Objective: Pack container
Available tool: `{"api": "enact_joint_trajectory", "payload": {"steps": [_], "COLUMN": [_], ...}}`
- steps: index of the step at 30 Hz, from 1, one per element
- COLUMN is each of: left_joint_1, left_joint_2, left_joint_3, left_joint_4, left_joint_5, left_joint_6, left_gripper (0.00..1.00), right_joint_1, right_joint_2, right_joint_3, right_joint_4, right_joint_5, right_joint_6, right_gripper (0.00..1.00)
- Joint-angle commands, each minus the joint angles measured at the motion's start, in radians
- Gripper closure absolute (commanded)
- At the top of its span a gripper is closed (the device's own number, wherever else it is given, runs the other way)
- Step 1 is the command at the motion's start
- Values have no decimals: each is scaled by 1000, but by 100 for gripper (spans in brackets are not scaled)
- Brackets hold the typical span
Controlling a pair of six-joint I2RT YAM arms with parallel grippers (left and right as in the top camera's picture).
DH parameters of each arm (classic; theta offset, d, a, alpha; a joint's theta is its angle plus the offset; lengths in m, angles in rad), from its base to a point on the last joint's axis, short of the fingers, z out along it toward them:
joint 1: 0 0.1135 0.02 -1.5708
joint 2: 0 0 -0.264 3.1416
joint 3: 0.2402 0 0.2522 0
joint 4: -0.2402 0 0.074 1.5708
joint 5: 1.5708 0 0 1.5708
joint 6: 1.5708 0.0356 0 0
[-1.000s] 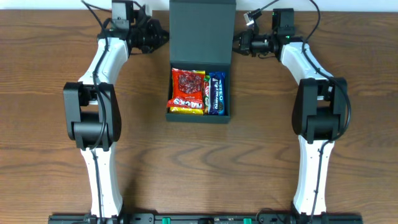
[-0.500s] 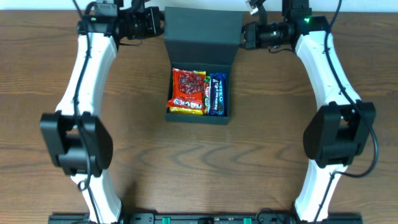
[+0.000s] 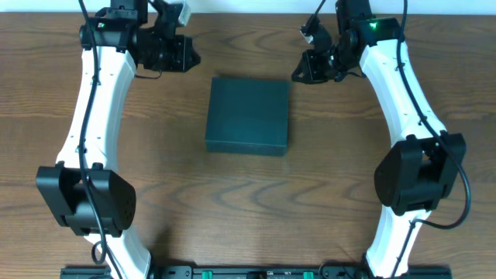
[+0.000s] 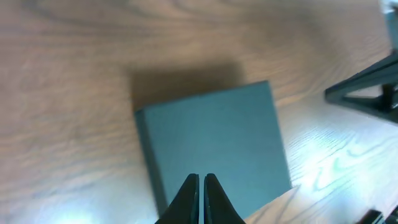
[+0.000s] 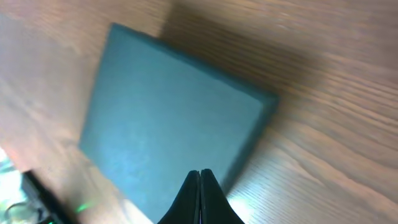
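The container (image 3: 248,116) is a matte dark teal-black box lying in the middle of the wooden table with its flap lid shut flat; its contents are hidden. It also shows in the left wrist view (image 4: 214,140) and in the right wrist view (image 5: 168,124). My left gripper (image 3: 186,56) is shut and empty, above the table beyond the box's far left corner. My right gripper (image 3: 301,71) is shut and empty, above the table beyond the box's far right corner. Both sets of fingertips (image 4: 201,180) (image 5: 199,174) show closed over the lid from above.
The wooden table (image 3: 248,201) surrounds the box. The two arm bases stand at the near edge, left (image 3: 85,201) and right (image 3: 411,182). A white strip runs along the far edge.
The box's lid, upright before, has swung down and now lies shut over the snacks. Both grippers have come forward and down from the far edge to the box's far corners.
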Motion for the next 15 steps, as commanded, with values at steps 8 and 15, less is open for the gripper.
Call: {"api": "enact_joint_trajectory", "payload": {"steps": [8,15], "left_joint_1": [9,-20], "left_joint_2": [-19,-201], "left_joint_3": [13,-35], "left_joint_4": [-152,-252], "left_joint_5": [-229,-240], "left_joint_6": [-68,-64], "left_gripper": [94,94], "right_joint_1": [-45,-49], "right_joint_2": [-35,-195], "right_joint_3": [7,7], "right_joint_4": [19,-80], "right_joint_5": [169,204], "right_joint_6": [40,20], "right_gripper": [99,98]}}
